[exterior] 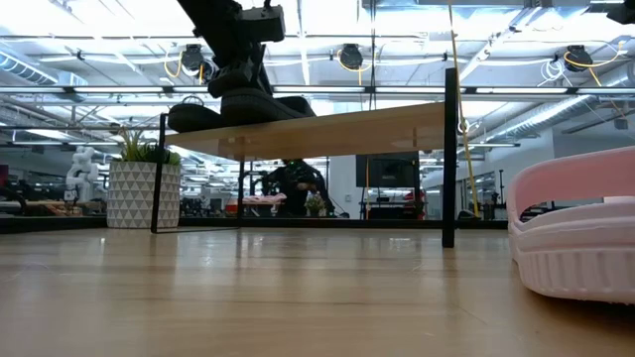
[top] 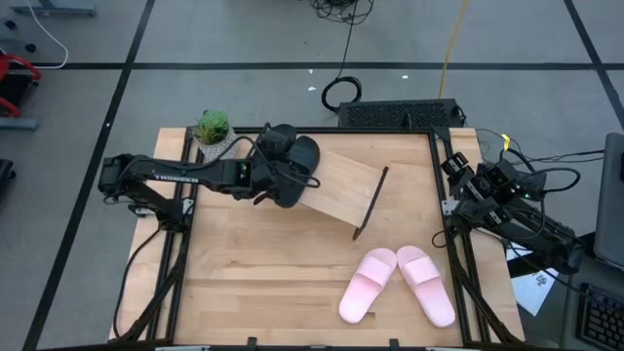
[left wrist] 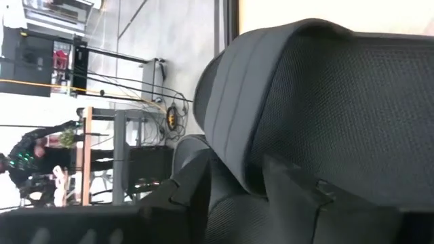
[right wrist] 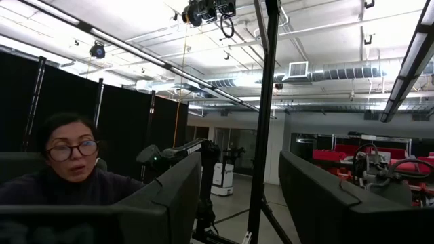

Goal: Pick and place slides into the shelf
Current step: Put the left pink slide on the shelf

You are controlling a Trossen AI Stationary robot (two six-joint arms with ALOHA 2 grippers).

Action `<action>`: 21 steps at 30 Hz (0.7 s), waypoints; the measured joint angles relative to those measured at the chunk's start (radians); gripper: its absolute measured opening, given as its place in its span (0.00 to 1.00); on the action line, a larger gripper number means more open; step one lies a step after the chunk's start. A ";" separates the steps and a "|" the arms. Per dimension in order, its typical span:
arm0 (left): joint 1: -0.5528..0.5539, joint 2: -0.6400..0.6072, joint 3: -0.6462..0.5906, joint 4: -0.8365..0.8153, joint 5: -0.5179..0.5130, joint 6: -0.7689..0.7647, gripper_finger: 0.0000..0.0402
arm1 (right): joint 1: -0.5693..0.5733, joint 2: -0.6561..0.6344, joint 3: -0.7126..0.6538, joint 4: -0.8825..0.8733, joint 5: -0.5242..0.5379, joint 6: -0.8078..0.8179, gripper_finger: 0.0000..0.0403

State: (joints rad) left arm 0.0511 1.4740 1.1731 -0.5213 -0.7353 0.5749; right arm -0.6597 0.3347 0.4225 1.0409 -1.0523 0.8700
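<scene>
Two matte black slides (top: pixel 297 156) sit side by side on the left end of the shelf (top: pixel 341 180), soles on its light plank (exterior: pixel 347 127). My left gripper (top: pixel 271 175) reaches in from the table's left and is opening around the nearer black slide (exterior: pixel 260 104); the other black slide (exterior: pixel 196 117) lies beside it. Two pale pink slides (top: pixel 369 283) (top: pixel 427 283) lie on the tabletop near the front, right of centre. My right gripper (right wrist: pixel 241 196) is open and waits at the table's right edge (top: pixel 458 180). My left gripper (left wrist: pixel 241 193) no longer pinches the black slide's broad strap, its fingers standing apart at the strap's edge (left wrist: pixel 234 156). It comes slanting down from the table's left. The slide's sole rests on the shelf top.
A small potted plant (top: pixel 213 129) stands at the table's far left corner, just behind the shelf's left end. The shelf stands skewed across the table's far half on thin black legs (exterior: pixel 449 159). Bare tabletop lies left of the pink slides. A person shows beyond the table.
</scene>
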 joint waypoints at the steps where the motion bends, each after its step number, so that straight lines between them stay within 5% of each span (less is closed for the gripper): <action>1: -0.002 0.000 0.003 -0.001 0.000 0.000 0.36 | 0.000 0.000 0.000 0.000 0.000 0.000 0.46; 11: -0.091 0.000 0.166 0.000 -0.076 0.061 0.39 | 0.000 0.000 0.000 0.000 0.000 0.000 0.46; 21: -0.325 -0.001 0.294 0.000 -0.041 -0.033 0.39 | 0.000 0.000 0.000 0.001 -0.112 0.008 0.46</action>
State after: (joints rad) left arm -0.2738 1.4728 1.4673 -0.5215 -0.7761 0.5422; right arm -0.6594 0.3351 0.4225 1.0417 -1.1639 0.8776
